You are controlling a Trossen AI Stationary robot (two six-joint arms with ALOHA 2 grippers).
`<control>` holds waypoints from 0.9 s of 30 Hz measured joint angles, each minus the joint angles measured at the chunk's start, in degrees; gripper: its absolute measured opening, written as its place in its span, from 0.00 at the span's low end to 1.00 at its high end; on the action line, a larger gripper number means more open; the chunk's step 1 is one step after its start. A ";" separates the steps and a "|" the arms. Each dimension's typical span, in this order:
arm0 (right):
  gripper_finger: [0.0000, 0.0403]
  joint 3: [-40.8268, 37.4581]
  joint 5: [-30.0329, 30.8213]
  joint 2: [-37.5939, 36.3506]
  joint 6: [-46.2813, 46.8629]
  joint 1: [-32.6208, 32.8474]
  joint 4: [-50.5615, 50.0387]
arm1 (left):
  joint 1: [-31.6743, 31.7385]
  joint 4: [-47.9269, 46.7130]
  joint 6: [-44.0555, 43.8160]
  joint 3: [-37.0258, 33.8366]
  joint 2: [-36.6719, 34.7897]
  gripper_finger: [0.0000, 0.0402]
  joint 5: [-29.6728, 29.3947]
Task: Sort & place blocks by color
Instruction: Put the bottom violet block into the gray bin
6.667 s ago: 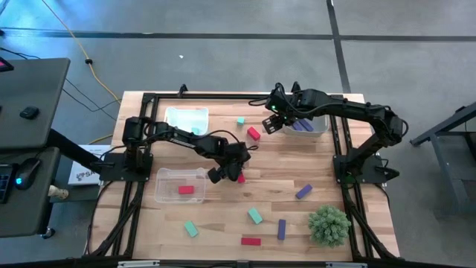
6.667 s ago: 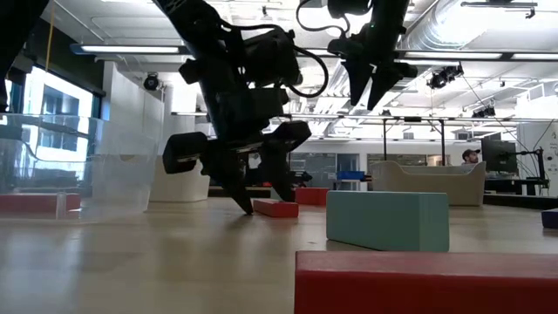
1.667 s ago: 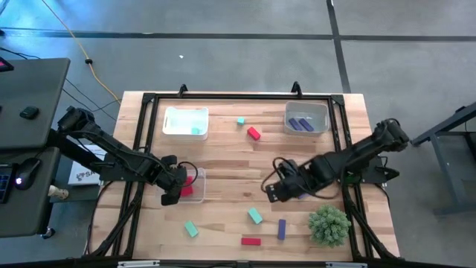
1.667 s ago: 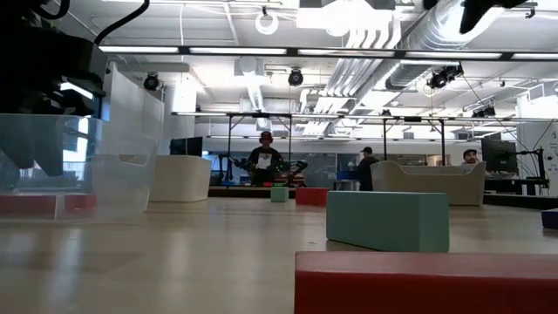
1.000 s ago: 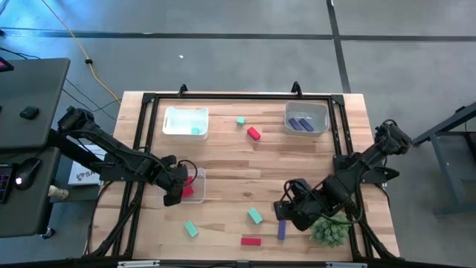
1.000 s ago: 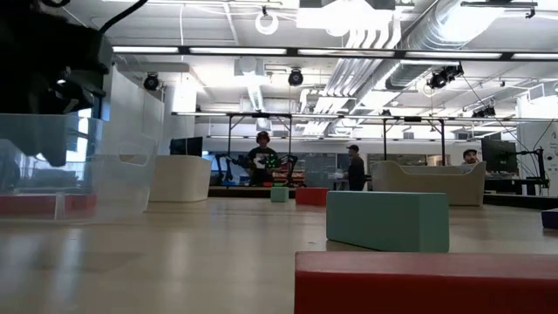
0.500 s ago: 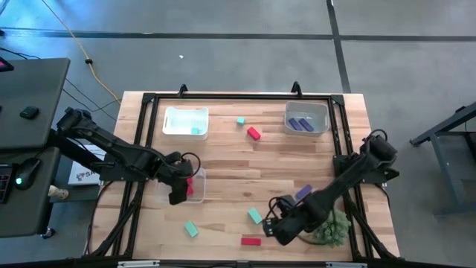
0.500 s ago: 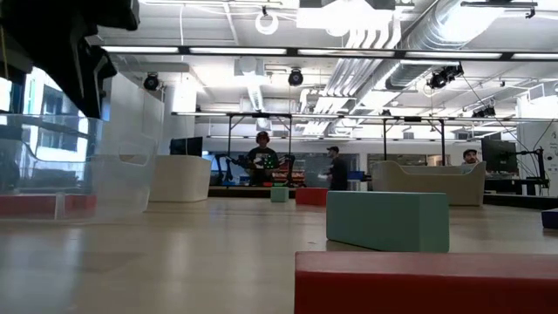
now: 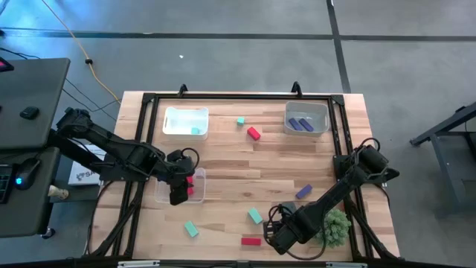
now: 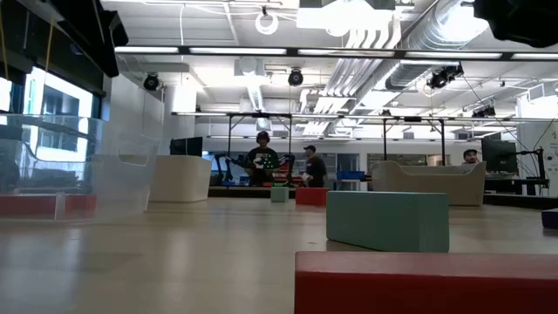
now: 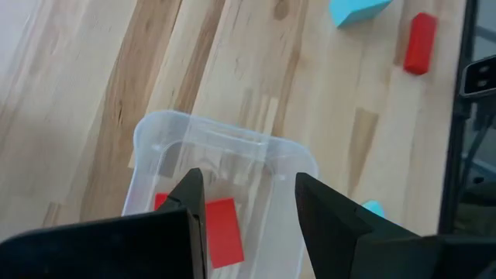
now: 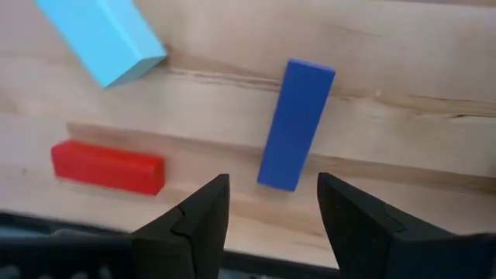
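My right gripper (image 9: 275, 235) (image 12: 271, 208) is open and hovers near the table's near edge, above a purple block (image 12: 296, 124) that lies flat. A red block (image 9: 251, 240) (image 12: 108, 167) and a teal block (image 9: 255, 216) (image 12: 101, 39) lie beside it. My left gripper (image 9: 178, 193) (image 11: 248, 203) is open above the clear tray (image 9: 162, 186) (image 11: 225, 143), which holds red blocks (image 11: 225, 232). More blocks lie loose: teal (image 9: 191, 228), purple (image 9: 303, 192), red (image 9: 253, 133), teal (image 9: 240, 120).
At the far side stand a tray with a teal block (image 9: 186, 121) and a tray with purple blocks (image 9: 306, 119). A spiky green plant (image 9: 333, 228) stands close to my right arm, at the near right corner. People move in the room beyond the table (image 10: 309, 167).
My right gripper has swung from the table's far side toward the near edge and now hangs over the purple block. My left gripper has risen above the red tray and shifted toward the left. A red block has moved into that tray.
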 joint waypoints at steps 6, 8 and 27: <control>0.46 0.00 1.90 2.07 3.28 0.58 -0.24 | 0.00 0.05 0.98 3.60 0.00 0.28 0.13; 0.46 0.00 1.66 2.82 3.31 0.57 -0.20 | 0.00 0.05 2.31 4.86 0.00 0.28 0.07; 0.45 0.02 -1.84 8.41 3.68 0.80 4.20 | 4.46 0.23 10.19 8.91 0.00 0.28 -0.26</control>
